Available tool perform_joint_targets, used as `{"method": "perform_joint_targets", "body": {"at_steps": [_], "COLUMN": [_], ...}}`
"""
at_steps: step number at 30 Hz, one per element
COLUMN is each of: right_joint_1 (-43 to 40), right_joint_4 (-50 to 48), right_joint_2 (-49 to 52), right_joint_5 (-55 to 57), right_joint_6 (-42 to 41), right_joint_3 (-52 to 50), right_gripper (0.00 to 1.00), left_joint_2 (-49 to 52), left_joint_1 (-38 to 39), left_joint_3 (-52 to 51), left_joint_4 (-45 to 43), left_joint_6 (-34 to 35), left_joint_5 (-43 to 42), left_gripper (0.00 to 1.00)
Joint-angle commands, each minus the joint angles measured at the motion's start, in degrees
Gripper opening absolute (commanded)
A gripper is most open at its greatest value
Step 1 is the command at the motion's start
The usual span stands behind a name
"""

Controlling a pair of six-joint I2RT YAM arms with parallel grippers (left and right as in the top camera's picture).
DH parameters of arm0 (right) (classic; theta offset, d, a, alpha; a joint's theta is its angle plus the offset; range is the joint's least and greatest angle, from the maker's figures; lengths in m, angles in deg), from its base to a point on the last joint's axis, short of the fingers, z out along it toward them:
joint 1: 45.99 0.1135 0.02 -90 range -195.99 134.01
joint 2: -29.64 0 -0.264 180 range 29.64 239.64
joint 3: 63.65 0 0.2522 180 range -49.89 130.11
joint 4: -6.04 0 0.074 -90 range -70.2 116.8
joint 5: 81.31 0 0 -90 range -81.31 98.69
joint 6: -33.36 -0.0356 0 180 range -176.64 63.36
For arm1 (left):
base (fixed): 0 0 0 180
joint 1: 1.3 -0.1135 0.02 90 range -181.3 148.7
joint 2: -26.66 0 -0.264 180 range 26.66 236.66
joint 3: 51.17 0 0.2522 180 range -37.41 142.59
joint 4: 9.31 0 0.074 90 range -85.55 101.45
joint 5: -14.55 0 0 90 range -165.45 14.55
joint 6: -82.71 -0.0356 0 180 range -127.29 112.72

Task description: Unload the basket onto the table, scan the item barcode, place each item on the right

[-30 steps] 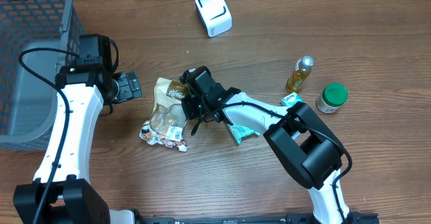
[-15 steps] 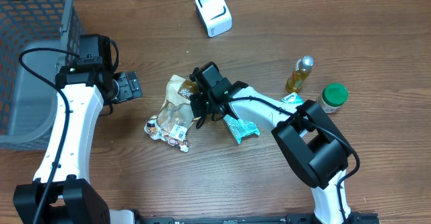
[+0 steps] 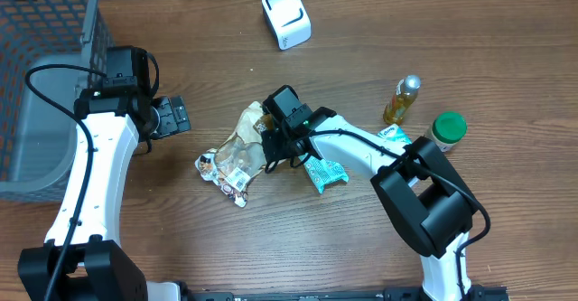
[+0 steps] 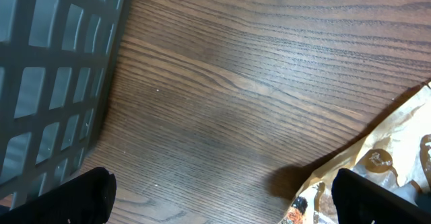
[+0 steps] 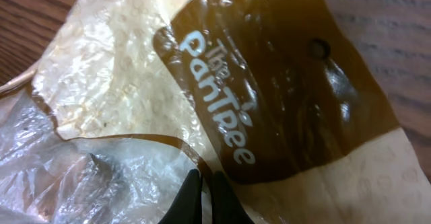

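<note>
Grip on the bag is made: right gripper pinches its film, fully closed; left gripper gapes empty. Next, it should be released on the table.

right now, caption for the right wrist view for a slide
Shut right gripper pinching a crinkled Pantree bag over the wooden table.

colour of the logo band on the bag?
The band is dark brown with white lettering; the bag around it is tan. Right wrist view shows it best.

White arm shells, black joints, looping black cables; left gripper, right gripper black
</note>
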Motion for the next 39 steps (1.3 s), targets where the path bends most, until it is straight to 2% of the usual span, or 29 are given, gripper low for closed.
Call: {"method": "perform_joint_targets", "body": {"at_steps": [1, 14, 23, 31, 39], "right_joint_1": [-0.28, -0.28, -0.28, -0.26, -0.17], "right_joint_4": [1.92, 6.45, 14.62, 23.89, 25.75], "right_joint_2": [-2.73, -8.02, -8.02, -8.00, -8.00], "right_joint_5": [1.27, 4.52, 9.38, 8.90, 5.16], "right_joint_6": [-3.43, -3.93, -5.66, -5.66, -7.15], "right_joint_3": [-0.70, -0.70, -0.70, -0.76, -0.94], "right_gripper": [0.04, 0.04, 0.04, 0.05, 0.05], "left_joint_2": [-0.39, -0.39, -0.39, -0.39, -0.39], "left_joint_1": [0.39, 0.39, 0.39, 0.39, 0.39], "left_joint_3": [0.79, 0.79, 0.79, 0.79, 0.79], "left_joint_4": [-0.04, -0.04, -0.04, -0.04, -0.04], "left_joint_6": [-0.63, -0.63, -0.63, -0.63, -0.63], "left_joint_5": [0.55, 0.55, 0.55, 0.55, 0.55], "left_gripper": [1.00, 1.00, 1.00, 0.99, 1.00]}}
